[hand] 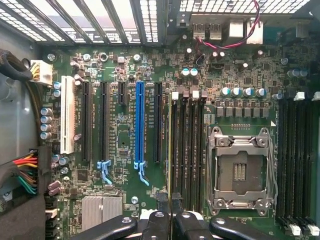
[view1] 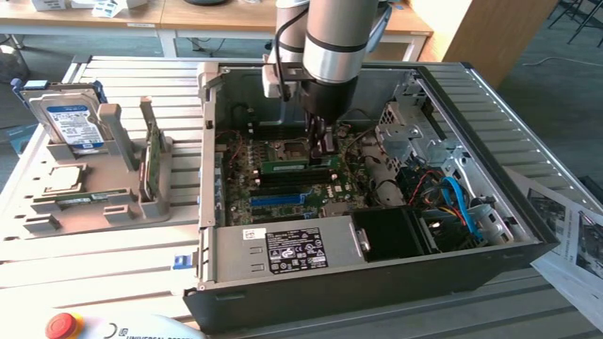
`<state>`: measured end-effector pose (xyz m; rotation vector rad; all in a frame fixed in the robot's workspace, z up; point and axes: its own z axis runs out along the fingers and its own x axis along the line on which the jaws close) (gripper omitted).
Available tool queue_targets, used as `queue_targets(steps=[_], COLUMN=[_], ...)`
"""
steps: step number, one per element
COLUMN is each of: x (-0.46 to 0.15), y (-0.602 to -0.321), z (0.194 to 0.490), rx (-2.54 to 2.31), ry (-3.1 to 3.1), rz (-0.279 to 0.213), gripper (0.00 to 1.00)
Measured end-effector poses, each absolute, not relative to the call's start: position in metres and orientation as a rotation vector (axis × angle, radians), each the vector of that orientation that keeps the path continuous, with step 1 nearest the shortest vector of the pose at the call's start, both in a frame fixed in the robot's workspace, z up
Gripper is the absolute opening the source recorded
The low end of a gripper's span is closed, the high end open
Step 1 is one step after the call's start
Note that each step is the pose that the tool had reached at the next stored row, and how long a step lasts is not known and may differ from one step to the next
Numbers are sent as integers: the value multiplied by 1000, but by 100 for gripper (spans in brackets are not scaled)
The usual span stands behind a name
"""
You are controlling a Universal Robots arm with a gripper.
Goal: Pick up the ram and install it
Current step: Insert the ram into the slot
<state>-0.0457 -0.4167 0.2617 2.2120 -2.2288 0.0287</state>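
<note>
- The pick-up looks done: the gripper (view1: pixel 325 147) is down inside the open computer case (view1: pixel 377 286), and its fingers are pressed together on the ram (view1: pixel 285 167), pinching the thin green stick at 1 end.
- In the exterior view the ram stands on its long edge over the motherboard (view1: pixel 247 185), reaching from the gripper toward the exterior view's left, just beside the CPU socket (view1: pixel 285 149).
- The wrist view looks straight down the gripper (hand: pixel 169 201). There the ram (hand: pixel 170 150) is a thin line seen edge-on, lying along the outermost of the 4 memory slots (hand: pixel 191 150), on the side nearer the blue expansion slot (hand: pixel 139 122) than the CPU socket (hand: pixel 240 170).
- So the stick seems lined up with its slot. Whether its lower edge is hovering above the slot, resting in it or already pressed home, I cannot tell from here.
- The white latches (hand: pixel 175 95) at the far end of the slots show, but I cannot make out whether the 1 by the ram is closed on it.
- My judgement: carrying and aligning are finished; seating is unconfirmed, and the gripper has not let go.
- On the tray (view1: pixel 56 220), well apart at the exterior view's left, the hard drive (view1: pixel 70 121) and the expansion card (view1: pixel 149 161) stand in their holders.
</note>
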Motion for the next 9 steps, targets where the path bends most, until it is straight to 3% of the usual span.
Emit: queue_targets(steps=[9], x=[-46], y=[-417], z=[255], rx=[2212], ry=[-2229], rz=[29], gripper=[12])
